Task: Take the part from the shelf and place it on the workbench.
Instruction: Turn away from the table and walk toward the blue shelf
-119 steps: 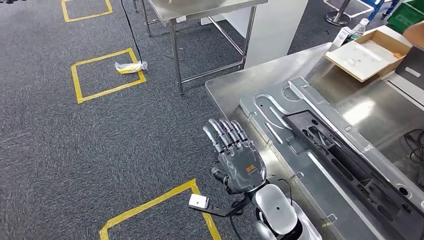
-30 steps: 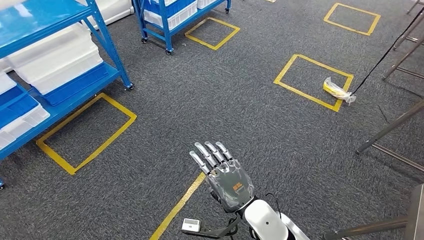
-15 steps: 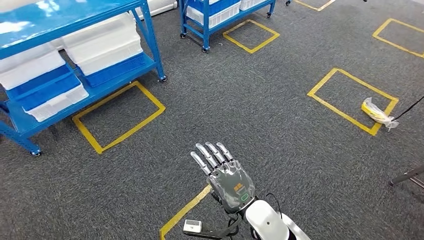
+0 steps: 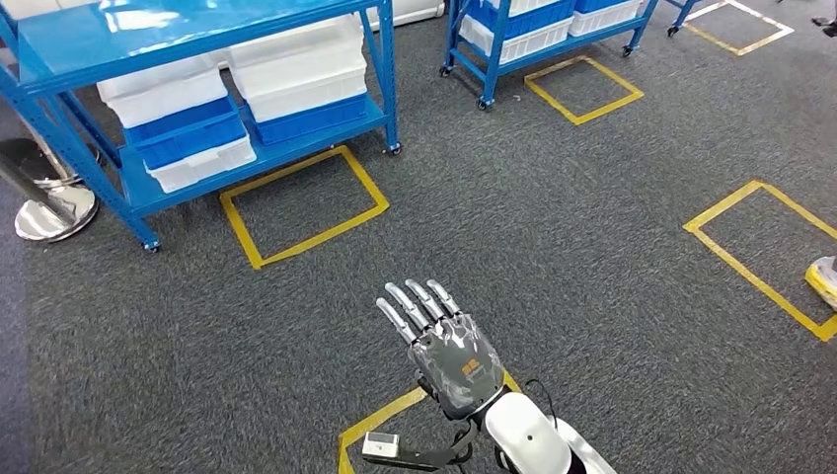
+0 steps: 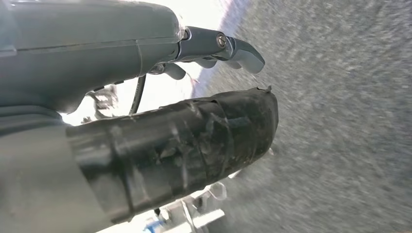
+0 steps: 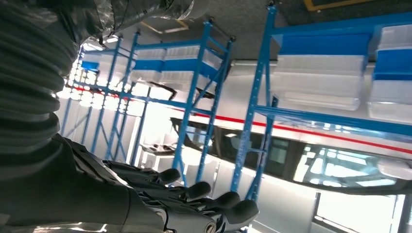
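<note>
A blue wheeled shelf point(image 4: 118, 30) stands at the far left in the head view, with white and blue bins point(image 4: 296, 74) on its lower level. I cannot pick out the part among them. My right hand point(image 4: 449, 351) is raised low in the middle, fingers spread and holding nothing, well short of the shelf. Its fingers point(image 6: 194, 204) also show in the right wrist view, stretched out toward blue shelving point(image 6: 252, 121). My left hand point(image 5: 145, 121) hangs over grey carpet with nothing in it, its thumb wrapped in black tape.
A second blue shelf point(image 4: 553, 20) with bins stands at the back right. Yellow tape squares point(image 4: 301, 202) mark the grey carpet. A round steel stand base point(image 4: 54, 212) sits left of the shelf. A yellow bag point(image 4: 824, 281) lies at the right edge.
The camera has turned away from the workbench toward the shelves, so the shelf has slid rightward in the picture. My right hand keeps the same spread pose.
</note>
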You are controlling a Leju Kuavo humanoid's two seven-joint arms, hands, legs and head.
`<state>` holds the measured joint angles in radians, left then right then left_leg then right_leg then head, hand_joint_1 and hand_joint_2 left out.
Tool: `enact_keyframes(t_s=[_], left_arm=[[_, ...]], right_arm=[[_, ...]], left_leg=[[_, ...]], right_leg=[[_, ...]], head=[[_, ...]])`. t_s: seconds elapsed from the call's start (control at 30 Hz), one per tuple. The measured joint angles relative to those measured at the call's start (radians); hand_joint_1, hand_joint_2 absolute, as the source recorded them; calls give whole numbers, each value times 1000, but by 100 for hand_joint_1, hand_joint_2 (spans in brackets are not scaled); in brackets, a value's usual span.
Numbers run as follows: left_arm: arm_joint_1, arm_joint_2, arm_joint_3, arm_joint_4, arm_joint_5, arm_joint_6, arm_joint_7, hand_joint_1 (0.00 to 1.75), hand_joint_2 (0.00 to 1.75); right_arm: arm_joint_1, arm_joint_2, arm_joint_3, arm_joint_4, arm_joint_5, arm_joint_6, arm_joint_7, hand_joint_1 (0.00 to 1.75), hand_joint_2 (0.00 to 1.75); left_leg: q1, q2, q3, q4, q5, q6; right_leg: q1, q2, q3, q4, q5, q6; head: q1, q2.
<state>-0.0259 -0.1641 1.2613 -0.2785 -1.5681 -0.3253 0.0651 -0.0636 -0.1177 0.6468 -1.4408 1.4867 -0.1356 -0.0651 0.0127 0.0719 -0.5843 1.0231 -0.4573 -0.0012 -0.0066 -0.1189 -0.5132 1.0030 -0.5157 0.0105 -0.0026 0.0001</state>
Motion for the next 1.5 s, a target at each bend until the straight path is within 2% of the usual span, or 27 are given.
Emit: enact_keyframes(t_s=[0.07, 0.13, 0.2, 0.23, 0.27, 0.3, 0.33, 0.4, 0.47, 0.5, 0.57, 0.63, 0.7, 0.73, 0.8, 0.87, 0.93, 0.97, 1.03, 1.1, 1.17, 1.2, 1.3, 1.33, 1.37, 1.43, 1.5], left_arm=[[2, 0, 0, 0, 0, -1, 0, 0, 0], [0, -1, 0, 0, 0, -2, 0, 0, 0], [-2, -1, 0, 0, 0, -2, 0, 0, 0], [-3, -1, 0, 0, 0, -2, 0, 0, 0], [-3, -1, 0, 0, 0, -2, 0, 0, 0], [-3, -1, 0, 0, 0, -2, 0, 0, 0], [-3, -1, 0, 0, 0, -3, 0, 0, 0], [-2, -3, 0, 0, 0, -4, 0, 0, 0], [-1, -6, 0, 0, 0, -4, 0, 0, 0], [0, -7, 0, 0, 1, -4, 0, 0, 0], [3, -7, 0, 0, 2, -4, 0, 0, 0], [1, -8, 0, 0, 4, -4, 0, 0, 0], [-6, -8, 0, -1, 5, -4, 0, 0, 0], [-9, -8, 0, -1, 6, -3, 1, 0, 0], [-9, -8, 0, -2, 7, -3, 1, 0, 0], [-7, -8, 1, -3, 9, -4, 3, 0, 0], [-5, -8, 2, -5, 12, -4, 3, 0, 0], [-6, -8, 2, -6, 14, -4, 4, 0, 0], [-7, -8, 3, -8, 19, -4, 4, 0, 0], [-8, -8, 4, -8, 20, -5, 5, 0, 0], [-7, -11, 5, -10, 20, -6, 7, 0, 0], [-7, -13, 6, -12, 20, -7, 8, 0, 0], [-8, -15, 8, -19, 18, -11, 11, 0, 0], [-8, -16, 10, -21, 18, -13, 12, 0, 0], [-7, -17, 11, -24, 17, -15, 12, 0, 0], [-7, -19, 12, -26, 16, -17, 13, 0, 0], [-7, -23, 13, -28, 13, -20, 13, 0, 0]], right_arm=[[-5, 0, 0, 0, -1, 1, -1, 0, 175], [-10, 0, 0, 0, -2, 2, -1, 0, 175], [-8, -1, 0, 2, -3, 4, -1, 0, 175], [-6, -3, 0, 4, -3, 5, -1, 0, 175], [-5, -4, 0, 5, -3, 5, -1, 0, 175], [-5, -5, 0, 7, -5, 6, -1, 0, 175], [-5, -5, 0, 7, -8, 8, -1, 0, 175], [-7, -6, 0, 8, -19, 13, -1, 0, 87], [-8, -7, 0, 10, -28, 25, -1, 0, 0], [-10, -8, 0, 11, -32, 35, 0, 0, 0], [-17, -5, 0, 13, -40, 65, 6, 0, 0], [-25, 0, 0, 17, -44, 90, 14, 0, 0], [-28, 4, 0, 23, -46, 102, 18, 0, 0], [-28, 4, 0, 28, -46, 106, 20, 0, 0], [-29, 6, 0, 39, -46, 116, 24, 0, 0], [-32, 10, 0, 48, -48, 126, 29, 0, 0], [-36, 14, -1, 54, -52, 136, 35, 0, 0], [-38, 18, -4, 59, -54, 143, 40, 0, 0], [-42, 26, -12, 72, -58, 156, 55, 0, 87], [-43, 34, -28, 87, -62, 167, 70, 0, 175], [-42, 40, -51, 102, -66, 173, 84, 0, 175], [-42, 43, -68, 113, -67, 177, 91, 0, 175], [-35, 53, -128, 159, -66, 190, 106, 0, 175], [-32, 56, -149, 176, -63, 191, 110, 0, 175], [-30, 59, -170, 192, -59, 192, 115, 0, 175], [-29, 67, -216, 219, -48, 191, 125, 0, 175], [-30, 75, -268, 249, -31, 187, 137, 0, 175]], left_leg=[[2, -26, 0, -5, 4, 15], [7, -48, 4, -11, 8, 30], [7, -72, 4, -13, 9, 40], [6, -86, 3, -12, 9, 41], [5, -100, 4, -11, 8, 42], [4, -115, 5, -9, 7, 43], [3, -129, 7, -8, 5, 42], [2, -154, 12, -5, 1, 39], [4, -172, 9, -3, -2, 30], [6, -179, 5, -3, -1, 23], [10, -182, 2, -4, -2, 9], [8, -140, -12, 31, -24, -1], [7, -93, -64, 137, -79, -9], [8, -85, -99, 203, -105, -12], [10, -79, -139, 269, -111, -18], [10, -78, -113, 211, -59, -18], [10, -76, -57, 100, -5, -15], [8, -75, -32, 52, 7, -11], [3, -75, -2, -5, 13, -1], [1, -77, 1, -10, 10, 11], [4, -77, 10, -19, 9, 24], [6, -76, 15, -22, 8, 31], [4, -77, 23, -23, -1, 45], [4, -78, 27, -22, -5, 45], [3, -80, 33, -20, -11, 44], [3, -82, 49, -17, -24, 40], [0, -84, 58, -15, -35, 31]], right_leg=[[-1, -7, 6, 2, -7, 12], [-8, 41, -12, 52, -43, 20], [-10, 99, -76, 179, -106, 22], [-10, 110, -113, 245, -129, 22], [-9, 115, -140, 285, -133, 21], [-9, 117, -150, 288, -116, 19], [-8, 120, -142, 253, -80, 15], [-7, 150, -94, 125, 2, 1], [-4, 184, -62, 37, 36, -10], [-2, 193, -60, 26, 33, -13], [-1, 183, -56, 14, 37, -18], [-7, 169, -44, 0, 40, -27], [-9, 151, -35, -7, 39, -34], [-8, 142, -33, -7, 37, -36], [-7, 128, -29, -6, 31, -36], [-7, 122, -22, -5, 25, -33], [-8, 119, -15, -3, 19, -28], [-6, 117, -13, -1, 14, -24], [-2, 115, -11, 0, 8, -14], [-1, 114, -8, -2, 5, -3], [-3, 116, -15, 22, -13, 7], [-5, 116, -36, 65, -35, 11], [-7, 117, -149, 259, -103, 19], [-7, 117, -172, 284, -95, 19], [-7, 117, -177, 271, -68, 18], [-6, 117, -135, 152, 18, 11], [-1, 118, -90, 50, 60, -1]], head=[[0, 0], [1, 0], [1, 0], [1, 0], [1, 0], [1, 0], [1, 0], [1, 0], [1, 0], [1, 0], [2, 0], [-1, 0], [-3, 0], [-3, 0], [-3, 0], [-3, 0], [-3, 0], [-3, 0], [-3, 0], [-3, 0], [-3, 0], [-2, 0], [-2, 0], [-2, 0], [-2, 0], [-2, 0], [-1, 0]])
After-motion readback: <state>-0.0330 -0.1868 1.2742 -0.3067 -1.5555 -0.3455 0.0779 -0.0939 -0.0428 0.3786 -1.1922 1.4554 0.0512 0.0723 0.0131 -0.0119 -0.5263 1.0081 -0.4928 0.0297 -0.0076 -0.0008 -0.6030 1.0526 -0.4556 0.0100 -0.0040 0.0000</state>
